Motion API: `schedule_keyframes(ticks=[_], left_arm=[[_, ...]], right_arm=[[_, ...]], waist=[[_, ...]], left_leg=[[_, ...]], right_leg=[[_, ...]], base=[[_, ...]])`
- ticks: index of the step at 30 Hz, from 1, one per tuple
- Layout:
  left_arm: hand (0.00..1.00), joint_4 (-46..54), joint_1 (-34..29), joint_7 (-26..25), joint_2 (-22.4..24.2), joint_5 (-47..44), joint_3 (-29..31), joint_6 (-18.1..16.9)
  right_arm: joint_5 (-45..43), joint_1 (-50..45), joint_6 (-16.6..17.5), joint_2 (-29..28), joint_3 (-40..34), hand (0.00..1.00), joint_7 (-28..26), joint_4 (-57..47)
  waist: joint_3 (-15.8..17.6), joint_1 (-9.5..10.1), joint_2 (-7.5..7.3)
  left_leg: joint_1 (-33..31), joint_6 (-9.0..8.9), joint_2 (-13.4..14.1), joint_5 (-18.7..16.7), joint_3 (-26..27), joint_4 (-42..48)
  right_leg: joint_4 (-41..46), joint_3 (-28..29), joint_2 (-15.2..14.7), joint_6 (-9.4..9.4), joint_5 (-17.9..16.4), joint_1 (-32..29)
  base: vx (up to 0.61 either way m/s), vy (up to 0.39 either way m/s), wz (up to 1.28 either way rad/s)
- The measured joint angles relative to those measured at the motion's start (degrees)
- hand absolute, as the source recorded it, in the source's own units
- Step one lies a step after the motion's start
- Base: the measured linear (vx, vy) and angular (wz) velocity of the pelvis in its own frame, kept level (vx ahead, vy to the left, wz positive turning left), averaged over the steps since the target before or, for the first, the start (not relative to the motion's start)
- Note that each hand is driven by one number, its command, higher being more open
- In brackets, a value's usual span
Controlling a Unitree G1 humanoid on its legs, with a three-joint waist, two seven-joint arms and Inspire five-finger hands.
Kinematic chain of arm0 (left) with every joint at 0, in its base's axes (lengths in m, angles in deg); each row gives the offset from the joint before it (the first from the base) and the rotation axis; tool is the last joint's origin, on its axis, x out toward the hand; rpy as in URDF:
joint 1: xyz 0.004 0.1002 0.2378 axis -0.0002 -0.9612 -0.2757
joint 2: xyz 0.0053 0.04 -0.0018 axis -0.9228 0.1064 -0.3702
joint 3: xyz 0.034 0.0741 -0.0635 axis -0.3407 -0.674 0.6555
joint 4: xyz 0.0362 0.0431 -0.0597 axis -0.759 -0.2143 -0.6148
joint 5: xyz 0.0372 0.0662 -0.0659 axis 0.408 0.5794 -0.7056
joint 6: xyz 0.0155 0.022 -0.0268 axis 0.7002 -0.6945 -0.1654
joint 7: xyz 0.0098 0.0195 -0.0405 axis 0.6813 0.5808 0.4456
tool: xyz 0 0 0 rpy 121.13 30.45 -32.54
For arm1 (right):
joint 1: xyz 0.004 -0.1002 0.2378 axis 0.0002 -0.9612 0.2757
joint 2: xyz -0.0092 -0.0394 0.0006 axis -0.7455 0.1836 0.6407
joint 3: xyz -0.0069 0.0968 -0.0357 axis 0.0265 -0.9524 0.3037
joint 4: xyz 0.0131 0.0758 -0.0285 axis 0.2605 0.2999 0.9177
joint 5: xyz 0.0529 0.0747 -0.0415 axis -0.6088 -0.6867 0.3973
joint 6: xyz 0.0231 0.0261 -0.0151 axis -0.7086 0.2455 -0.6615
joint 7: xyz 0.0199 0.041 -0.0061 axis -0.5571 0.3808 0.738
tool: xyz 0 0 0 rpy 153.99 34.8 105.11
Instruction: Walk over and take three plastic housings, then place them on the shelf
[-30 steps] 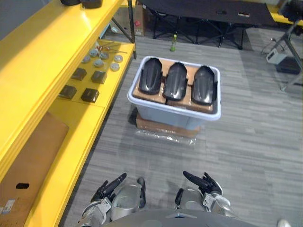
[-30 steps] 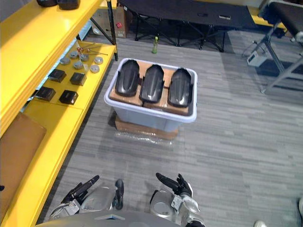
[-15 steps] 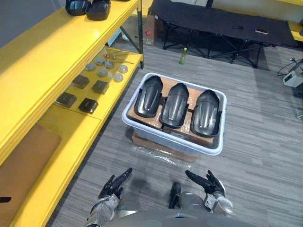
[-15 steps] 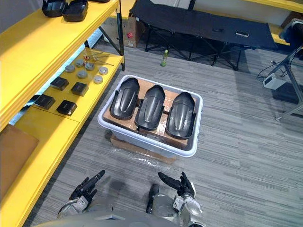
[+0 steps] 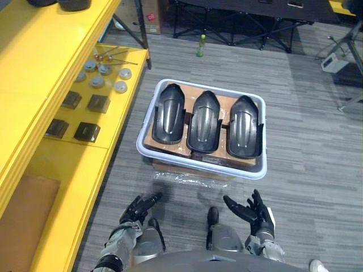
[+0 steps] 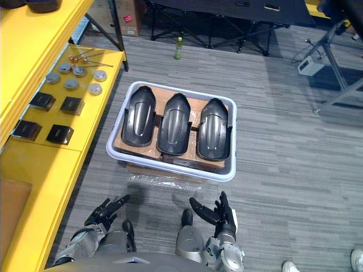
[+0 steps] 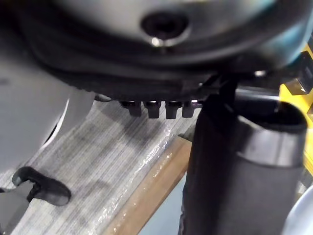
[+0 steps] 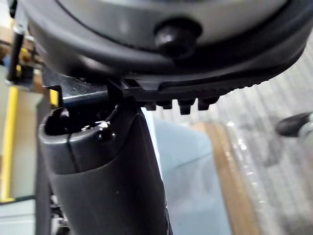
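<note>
Three black plastic housings lie side by side on cardboard in a pale blue-white tub (image 5: 148,157): the left housing (image 5: 169,113), the middle housing (image 5: 204,120) and the right housing (image 5: 244,124). The tub stands on a flat cardboard box on the grey floor. My left hand (image 5: 138,208) hangs low before the tub, its fingers straight, holding nothing. My right hand (image 5: 253,210) hangs open beside it, a short way from the tub's near rim. The yellow shelf (image 5: 74,170) runs along the left.
On the shelf's lower board lie several grey round discs (image 5: 97,81) and dark square blocks (image 5: 87,131). A brown cardboard sheet (image 5: 20,221) lies nearer on that board. A green bottle (image 5: 200,45) and a black folding cot stand beyond the tub.
The camera has moved closer to the tub and tilted down, so the tub sits nearer my hands. Both hands stay open and low.
</note>
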Motion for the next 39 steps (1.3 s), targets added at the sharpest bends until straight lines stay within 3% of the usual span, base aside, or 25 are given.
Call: schedule_keyframes(ticks=[4, 8, 10, 11, 15, 18, 22, 27, 32, 39], left_arm=[[1.0, -1.8, -0.5, 0.2, -0.7, 1.1, 0.0, -0.2], [1.0, -2.2, -1.1, 1.1, -1.6, 2.8, 0.0, -0.3], [1.0, -2.1, -1.7, 1.5, -1.7, 3.3, 0.1, -0.3], [1.0, -2.1, -2.3, 1.6, -1.9, 3.4, 0.2, -0.3], [1.0, -1.5, -2.7, 1.6, -2.1, 3.4, 0.1, -0.3], [1.0, -0.8, -2.7, 1.4, -2.2, 3.4, 0.2, -0.2], [1.0, 1.4, -2.8, 1.0, -2.2, 3.4, 0.3, 0.6], [1.0, 3.3, -2.6, 1.1, -2.3, 3.4, 1.7, 1.6], [1.0, 3.8, -2.5, 1.8, -1.8, 2.8, 1.7, 2.1], [1.0, 4.6, -2.3, 2.3, -1.8, 1.3, 0.6, 1.0]], right_arm=[[-4.9, -3.0, 5.6, -0.1, -0.7, 1.0, -3.8, -13.8], [-6.0, -2.9, 7.0, 0.0, -2.7, 1.0, -5.6, -16.5], [-5.8, -2.9, 6.1, 0.1, -3.7, 1.0, -5.0, -16.5], [-4.2, -2.9, 2.6, 0.6, -5.4, 1.0, -3.6, -16.6], [-3.6, -1.3, -2.5, 3.1, -8.0, 1.0, 0.9, -15.6], [-3.7, 3.1, -3.9, 5.0, -10.0, 1.0, 4.6, -13.8], [-3.6, 13.3, -4.6, 8.6, -14.1, 1.0, 9.4, -8.4], [-3.8, 27.0, -6.4, 15.3, -14.9, 1.0, 13.1, -2.2], [-3.8, 38.5, -10.0, 22.2, -16.7, 1.0, 13.5, 9.5], [-1.6, 48.9, -12.7, 31.0, -16.2, 1.0, 13.4, 28.2]], waist=[[-0.4, -0.4, -0.35], [-1.4, -0.97, -1.13], [-1.6, -1.24, -1.13], [-1.9, -1.31, -0.73], [-2.0, -1.25, -0.57], [-2.0, -1.0, -0.36], [-1.3, 0.88, 0.18], [2.8, 3.01, 0.88], [7.9, 5.18, 3.02], [11.5, 5.66, 4.83]], left_leg=[[2.4, -0.73, 1.4, -1.8, 1.4, 1.2], [2.9, -1.06, 2.0, -2.1, 2.0, 1.2], [3.5, -1.08, 2.2, -2.4, 2.4, 1.2], [3.9, -1.42, 3.0, -3.4, 2.8, 1.8], [2.8, -1.36, 3.6, -4.1, 2.8, 3.3], [0.7, -1.15, 3.8, -4.2, 2.3, 4.3], [-1.5, -0.58, 3.4, -3.8, -0.2, 5.0], [-6.0, -0.22, 2.1, -1.9, -4.0, 4.9], [-8.6, 0.18, 0.4, 0.4, -7.3, 4.1], [-12.8, 1.44, -2.4, 1.9, -11.1, 4.2]], right_leg=[[-0.7, 0.8, 1.5, 0.15, 0.2, 2.1], [-0.8, 1.3, 2.0, 0.13, 0.2, 2.2], [-0.8, 1.7, 2.0, 0.12, 0.2, 2.5], [-1.1, 2.1, 2.6, -0.13, 0.4, 2.9], [-2.6, 2.1, 3.0, -0.19, 1.4, 3.0], [-2.9, 1.8, 3.1, -0.26, 2.2, 1.8], [-3.5, -0.3, 2.9, -0.16, 2.7, 1.6], [-3.4, -3.5, 2.4, -0.36, 3.1, -0.4], [-2.3, -6.4, 1.4, -0.51, 3.2, -1.7], [3.0, -9.7, -1.5, -0.44, 1.4, -5.7]], base=[[0.04, 0.012, -0.23], [0.0, -0.003, -0.1], [-0.02, 0.021, -0.13], [-0.03, 0.03, -0.18], [-0.05, 0.024, -0.08], [-0.06, 0.021, 0.03], [-0.05, 0.017, 0.27], [-0.05, -0.009, 0.39], [-0.01, 0.002, 0.35], [-0.04, 0.041, 0.29]])
